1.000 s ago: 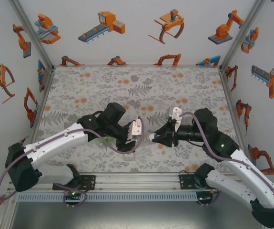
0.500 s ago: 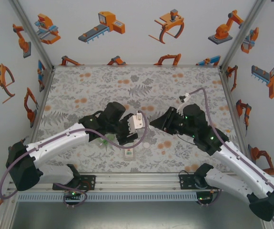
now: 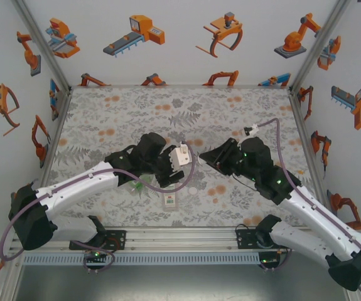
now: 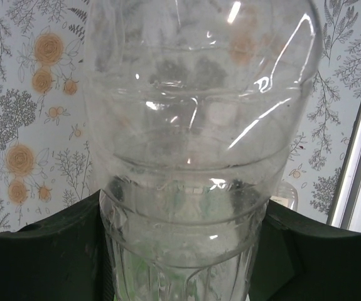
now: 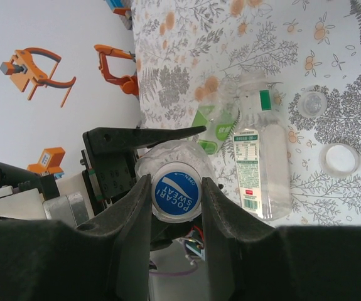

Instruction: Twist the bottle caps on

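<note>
The plain clear bottle (image 4: 199, 144) is held off the table, with my left gripper (image 4: 180, 263) shut around its body. Its shoulder (image 5: 167, 155) faces my right wrist camera. On its neck sits a cap with a blue printed top (image 5: 174, 194), and my right gripper (image 5: 174, 197) is shut on this cap, one finger on each side. The two grippers meet mid-table, left (image 3: 166, 166) and right (image 3: 205, 155). The white-labelled bottle (image 5: 262, 166) and the green-tinted bottle (image 5: 215, 128) lie side by side on the table. Two pale caps (image 5: 312, 103) (image 5: 339, 158) lie loose beside them.
The labelled bottle (image 3: 169, 199) lies near the front edge below the left gripper, with the green-tinted one (image 3: 139, 185) under the left arm. Aluminium frame posts and printed walls enclose the floral table (image 3: 167, 113), whose back half is bare.
Both grippers have moved away from the front edge with the clear bottle between them. The right wrist has rolled round, its cable swinging up and to the right.
</note>
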Robot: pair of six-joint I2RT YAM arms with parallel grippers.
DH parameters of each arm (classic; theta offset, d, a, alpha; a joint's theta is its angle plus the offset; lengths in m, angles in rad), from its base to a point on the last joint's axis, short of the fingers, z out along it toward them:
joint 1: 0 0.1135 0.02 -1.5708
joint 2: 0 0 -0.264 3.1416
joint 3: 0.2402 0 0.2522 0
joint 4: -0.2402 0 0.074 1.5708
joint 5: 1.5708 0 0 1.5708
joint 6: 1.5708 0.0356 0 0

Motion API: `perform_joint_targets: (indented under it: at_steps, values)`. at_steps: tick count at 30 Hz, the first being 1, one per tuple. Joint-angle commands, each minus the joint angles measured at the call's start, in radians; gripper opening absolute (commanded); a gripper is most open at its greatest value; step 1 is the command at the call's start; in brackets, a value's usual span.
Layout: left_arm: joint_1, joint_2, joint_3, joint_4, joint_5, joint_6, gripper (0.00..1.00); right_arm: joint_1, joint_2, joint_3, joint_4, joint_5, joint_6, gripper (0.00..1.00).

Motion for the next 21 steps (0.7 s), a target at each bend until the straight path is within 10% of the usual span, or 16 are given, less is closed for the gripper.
perform_joint_targets:
  at_steps: [1,3,7,21]
  values:
    - [-0.006,-0.019,0.013,0.123,0.056,-0.037,0.54,0.004,0.021,0.063,-0.061,0.026,-0.066,0.00]
    - [-0.005,-0.028,0.009,0.114,0.051,-0.041,0.77,0.004,0.045,0.110,-0.102,0.037,-0.127,0.00]
    - [0.012,-0.062,0.014,0.067,0.038,-0.041,0.90,0.004,0.081,0.172,-0.162,0.072,-0.223,0.00]
    - [0.349,-0.303,-0.029,-0.008,0.118,-0.384,0.93,-0.038,0.405,0.457,-0.329,0.318,-0.740,0.00]
